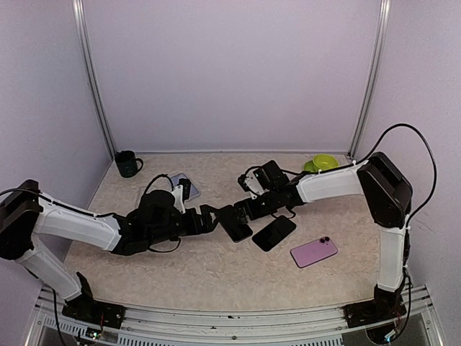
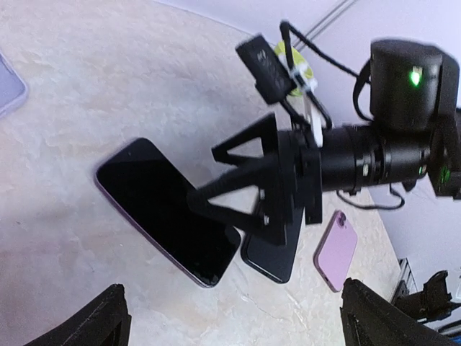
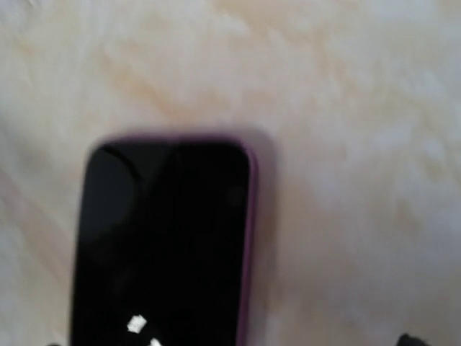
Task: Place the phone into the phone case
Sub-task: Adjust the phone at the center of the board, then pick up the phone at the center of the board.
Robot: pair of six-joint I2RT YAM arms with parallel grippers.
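Phone [image 1: 236,229] noted flat, screen up, at frame centre on the surface [image 1: 216,277]; lavender case [image 1: 314,252] upper left of it, apart. Left gripper [image 1: 209,216] and right gripper [image 2: 204,176] are spread wide, nothing clamped. Phone is judged stiff, slick, breakable glass; best taken across its long edges.

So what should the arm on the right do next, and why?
Probably lower the right gripper a little around the purple-rimmed phone. It is open and empty, hovering over that phone, which lies flat on the table; the lavender case sits apart, so nothing can be fitted until something is grasped.
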